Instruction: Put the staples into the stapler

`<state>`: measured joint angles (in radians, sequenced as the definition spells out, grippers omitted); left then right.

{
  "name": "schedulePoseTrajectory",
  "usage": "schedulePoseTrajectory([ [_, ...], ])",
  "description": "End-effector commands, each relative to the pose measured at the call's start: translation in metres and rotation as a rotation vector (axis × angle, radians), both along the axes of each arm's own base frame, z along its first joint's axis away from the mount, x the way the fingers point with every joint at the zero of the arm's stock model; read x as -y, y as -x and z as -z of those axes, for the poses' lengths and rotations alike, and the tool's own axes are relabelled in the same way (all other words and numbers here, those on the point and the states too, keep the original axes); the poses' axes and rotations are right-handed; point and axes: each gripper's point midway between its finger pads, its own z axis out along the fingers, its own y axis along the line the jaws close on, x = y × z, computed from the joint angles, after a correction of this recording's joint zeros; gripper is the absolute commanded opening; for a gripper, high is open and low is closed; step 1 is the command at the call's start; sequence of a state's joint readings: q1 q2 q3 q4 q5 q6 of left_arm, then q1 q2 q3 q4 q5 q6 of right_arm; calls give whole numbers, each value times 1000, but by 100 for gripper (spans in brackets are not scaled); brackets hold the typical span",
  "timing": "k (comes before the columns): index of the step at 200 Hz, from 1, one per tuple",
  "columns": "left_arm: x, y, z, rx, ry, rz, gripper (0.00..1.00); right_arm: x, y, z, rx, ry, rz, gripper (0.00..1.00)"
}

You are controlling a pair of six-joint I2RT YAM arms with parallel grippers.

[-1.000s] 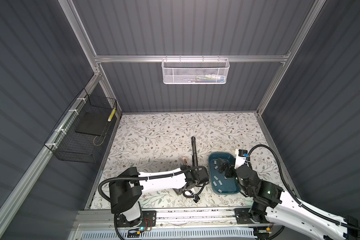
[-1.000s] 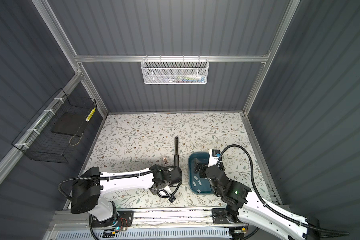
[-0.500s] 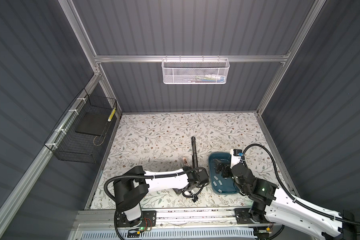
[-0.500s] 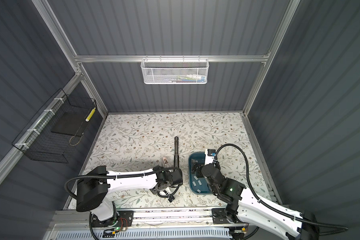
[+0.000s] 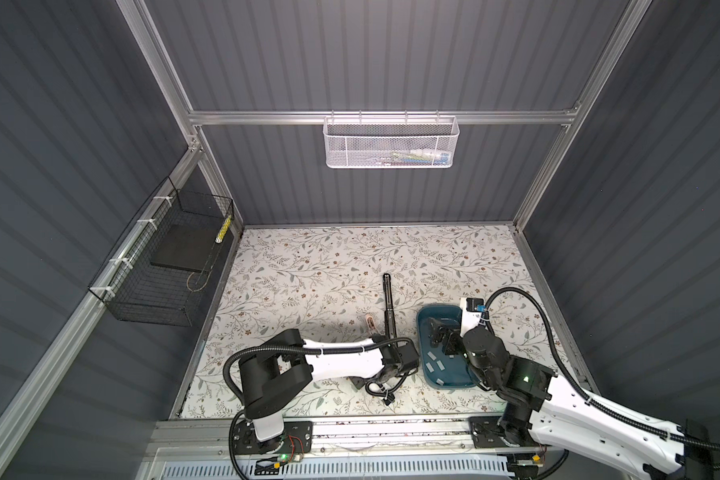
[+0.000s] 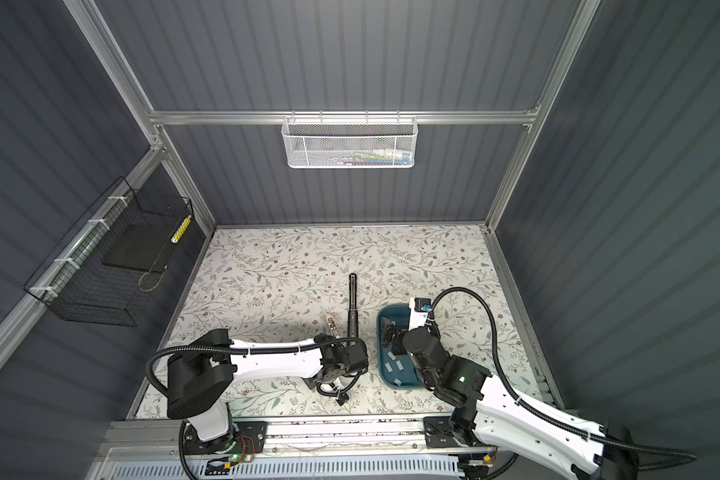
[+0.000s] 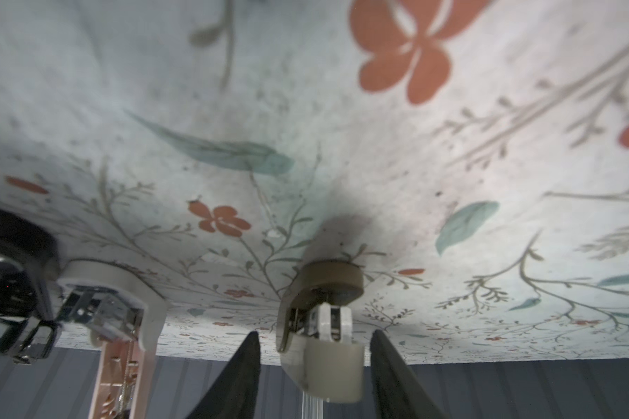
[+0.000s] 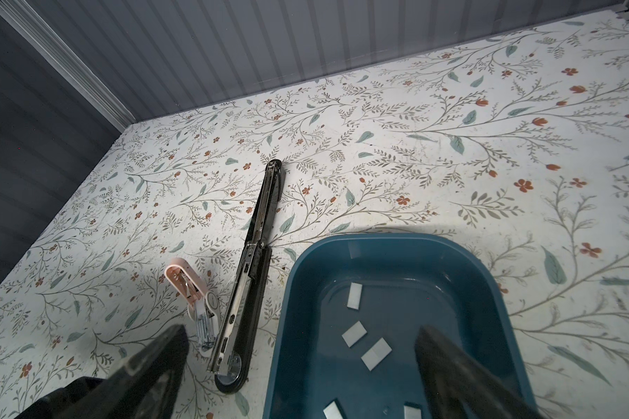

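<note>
Both jaws of the left gripper (image 7: 315,335) flank the taupe mini stapler (image 7: 325,366), gaps showing; close squarely, centred. Meanwhile the right gripper (image 8: 302,330) hangs wide open, empty.

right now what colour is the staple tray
The tray is teal blue; right wrist view shows it best.

teal tray (image 8: 389,240) under right gripper (image 8: 302,330); white mesh basket (image 5: 391,143) far ahead, high; black wire basket (image 5: 163,270) far left.
</note>
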<state>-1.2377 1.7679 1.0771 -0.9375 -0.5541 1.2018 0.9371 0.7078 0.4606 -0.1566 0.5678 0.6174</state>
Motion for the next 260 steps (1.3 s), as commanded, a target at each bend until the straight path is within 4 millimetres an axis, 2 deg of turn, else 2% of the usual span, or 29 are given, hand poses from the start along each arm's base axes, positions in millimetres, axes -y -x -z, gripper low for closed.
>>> schedulePoseTrajectory([
  [1, 0, 0, 1, -12, -42, 51, 48, 3, -2, -7, 16, -6, 16, 99],
  [40, 1, -1, 2, -10, -42, 56, 43, 1, -2, -8, 19, -14, 9, 99],
  [180, -7, 0, 9, -9, -69, 73, 44, 0, -4, -4, -6, -3, 14, 99],
  [190, -7, -1, 9, -9, -69, 70, 39, 0, -4, -4, -6, -2, 15, 99],
  [238, -8, -1, -4, 4, -45, 67, 0, 4, -4, -2, -27, 29, 31, 99],
  [260, -3, 0, -18, 14, 42, 53, 0, 6, -4, -3, -27, 32, 35, 99],
])
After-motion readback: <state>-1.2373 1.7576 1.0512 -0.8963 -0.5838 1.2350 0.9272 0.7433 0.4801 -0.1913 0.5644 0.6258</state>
